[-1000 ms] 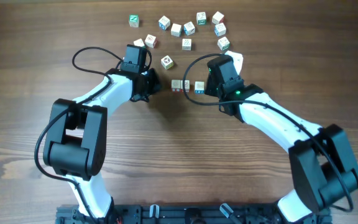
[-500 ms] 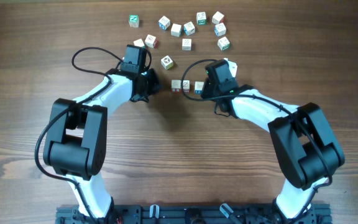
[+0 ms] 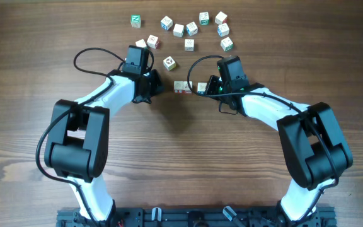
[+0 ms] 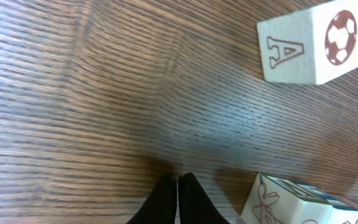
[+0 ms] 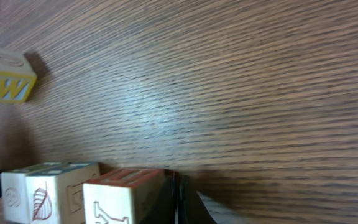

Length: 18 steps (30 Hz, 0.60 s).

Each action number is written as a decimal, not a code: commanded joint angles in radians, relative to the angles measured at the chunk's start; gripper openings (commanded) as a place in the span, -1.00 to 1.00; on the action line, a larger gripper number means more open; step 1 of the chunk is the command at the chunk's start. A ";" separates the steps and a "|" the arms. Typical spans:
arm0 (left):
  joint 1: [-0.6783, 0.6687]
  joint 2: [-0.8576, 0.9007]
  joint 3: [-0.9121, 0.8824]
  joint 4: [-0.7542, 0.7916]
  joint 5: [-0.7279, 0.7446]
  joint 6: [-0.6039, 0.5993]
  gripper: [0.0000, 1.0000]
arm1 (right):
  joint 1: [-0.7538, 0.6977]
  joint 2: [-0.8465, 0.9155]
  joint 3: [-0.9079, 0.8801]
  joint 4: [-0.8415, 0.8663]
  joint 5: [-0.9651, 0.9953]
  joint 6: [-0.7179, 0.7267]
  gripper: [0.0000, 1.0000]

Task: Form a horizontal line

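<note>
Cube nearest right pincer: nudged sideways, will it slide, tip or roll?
Probably slides: the cube rests flat-faced on the wooden table. Small solid-looking block, so likely rigid and light. Off-centre nudge from the right pincer may spin it.

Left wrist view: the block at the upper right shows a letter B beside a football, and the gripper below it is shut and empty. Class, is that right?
Not quite. The letter on that block is an A, not a B, as the left wrist view plainly shows. The rest stands: a football is on the neighbouring face, and the left gripper below is shut and empty.
</note>
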 commanded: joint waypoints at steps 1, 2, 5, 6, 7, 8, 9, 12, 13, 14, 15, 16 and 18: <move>-0.038 0.068 -0.043 -0.013 0.010 0.000 -0.82 | 0.000 0.026 -0.013 0.000 -0.040 -0.014 -0.91; -0.045 0.068 -0.043 -0.011 0.010 0.001 -0.81 | 0.000 0.026 -0.013 0.002 -0.039 -0.021 -0.91; -0.064 0.068 -0.043 0.000 0.010 0.001 -0.79 | 0.000 0.026 -0.013 0.017 -0.040 -0.031 -0.91; -0.069 0.068 -0.043 0.003 0.009 0.001 -0.77 | 0.000 0.026 -0.013 0.020 -0.040 -0.030 -0.91; -0.073 0.068 -0.043 0.006 0.009 0.001 -0.76 | 0.000 0.026 -0.013 0.022 -0.040 -0.030 -0.91; -0.075 0.068 -0.043 0.006 0.005 0.001 -0.76 | 0.000 0.026 -0.013 0.024 -0.040 -0.031 -0.92; -0.075 0.068 -0.043 0.005 0.000 0.001 -0.76 | 0.000 0.026 -0.013 0.025 -0.040 -0.030 -0.91; -0.074 0.068 -0.043 0.005 -0.021 0.001 -0.75 | 0.000 0.026 -0.013 0.028 -0.040 -0.031 -0.91; -0.074 0.068 -0.043 0.006 -0.021 0.001 -0.76 | 0.000 0.026 -0.013 0.028 -0.040 -0.031 -0.91; -0.074 0.068 -0.043 0.009 -0.021 0.001 -0.75 | 0.000 0.026 -0.013 0.027 -0.040 -0.031 -0.92; -0.074 0.068 -0.043 0.009 -0.021 0.001 -0.75 | 0.000 0.026 -0.013 0.027 -0.040 -0.030 -0.91; -0.074 0.068 -0.043 0.009 -0.021 0.001 -0.76 | 0.000 0.026 -0.013 0.027 -0.040 -0.031 -0.91; -0.075 0.068 -0.043 0.009 -0.021 0.001 -0.77 | 0.000 0.026 -0.013 0.027 -0.040 -0.031 -0.91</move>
